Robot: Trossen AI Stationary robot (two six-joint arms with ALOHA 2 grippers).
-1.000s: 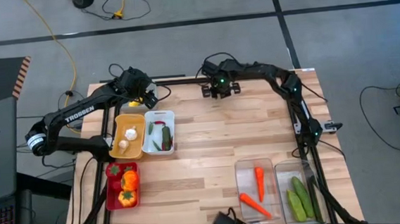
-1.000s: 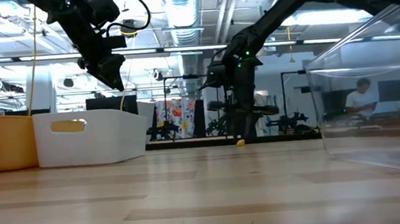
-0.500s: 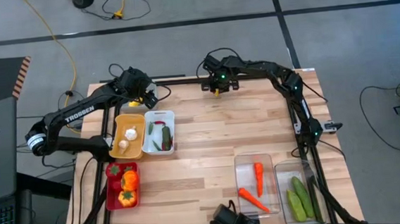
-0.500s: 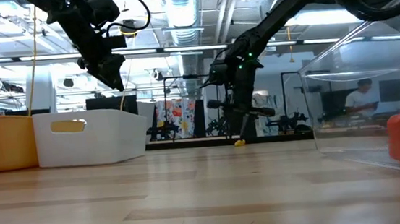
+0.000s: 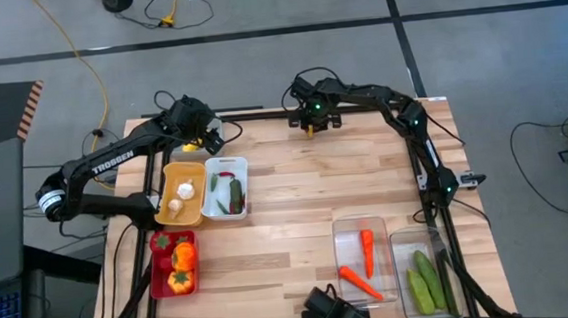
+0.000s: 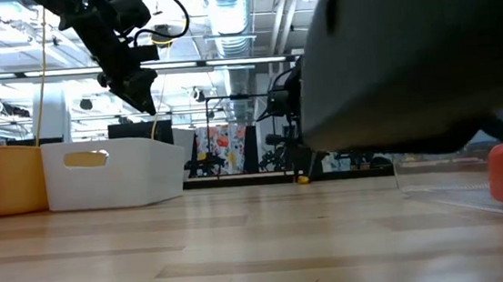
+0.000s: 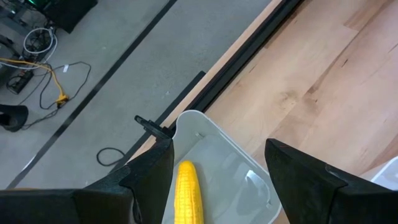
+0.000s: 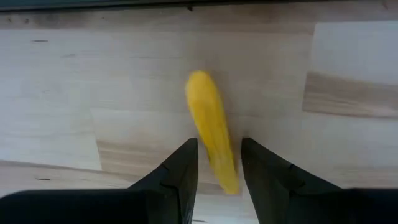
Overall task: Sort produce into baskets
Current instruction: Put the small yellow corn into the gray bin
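1. The red bin (image 5: pixel 174 265) near the table's (image 5: pixel 297 208) left front corner is filled with orange and red peppers (image 5: pixel 181 254).
2. In the yellow bin (image 5: pixel 181 194) behind it, white garlic (image 5: pixel 186 189) is held; a cucumber (image 5: pixel 236 193) and a red chili (image 5: pixel 226 173) lie in the adjoining white bin (image 5: pixel 226 188).
3. Two carrots (image 5: pixel 368 252) lie in one clear bin (image 5: pixel 363 259) at right front; cucumbers (image 5: pixel 428 280) fill the other clear bin (image 5: pixel 424 272) beside it.
4. A grey bin (image 7: pixel 224 171), seen in the left wrist view, holds a yellow corn cob (image 7: pixel 187 193); the left gripper (image 7: pixel 217 180) hangs above it, fingers apart and empty.
5. A smooth yellow piece (image 8: pixel 212 129), elongated and tapered, lies on the table near its far edge.
6. The right gripper (image 8: pixel 217 168) is set low over it, fingers straddling one end; whether they clamp it cannot be told.
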